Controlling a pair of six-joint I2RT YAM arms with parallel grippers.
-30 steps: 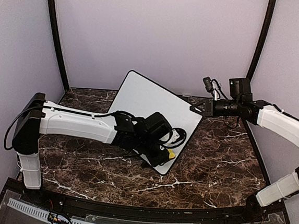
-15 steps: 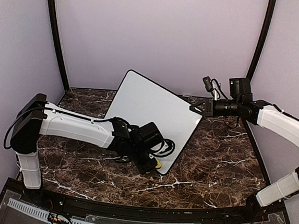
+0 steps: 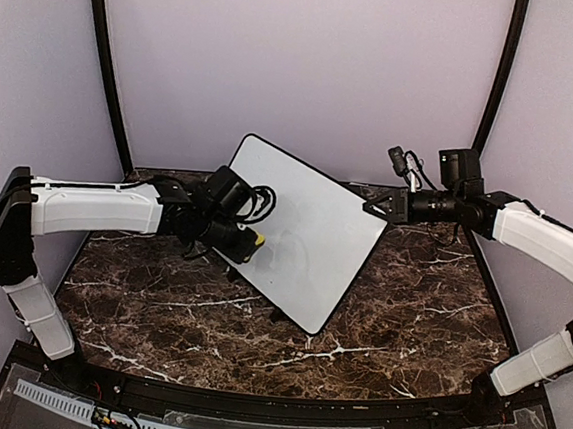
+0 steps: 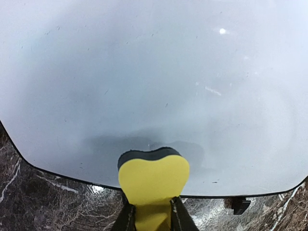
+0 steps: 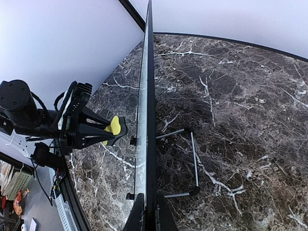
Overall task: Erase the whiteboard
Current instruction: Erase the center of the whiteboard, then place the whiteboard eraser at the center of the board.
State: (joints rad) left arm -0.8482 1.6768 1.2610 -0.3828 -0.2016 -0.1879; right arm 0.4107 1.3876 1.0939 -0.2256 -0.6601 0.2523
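**Eraser [image 4: 153, 183] held up to the whiteboard [image 3: 306, 226]**

My left gripper [image 3: 247, 239] is clamped tight on the yellow eraser. The eraser's dark pad faces the board near its left edge, but I cannot tell whether pad and board touch. My right gripper [image 3: 375, 209] is pinched shut on the board's right corner. The whiteboard stands tilted on its wire stand [image 5: 194, 161] toward the back of the marble table [image 3: 429, 307], its face glossy white.

1. One whiteboard [image 3: 310, 227], centre of the scene.
2. One yellow eraser [image 4: 153, 179], left of centre.
3. Two grippers: left gripper [image 3: 248, 239] on the left, right gripper [image 3: 373, 209] far right.
4. One marble table [image 3: 419, 306].
5. One wire stand [image 5: 194, 159] behind the board.
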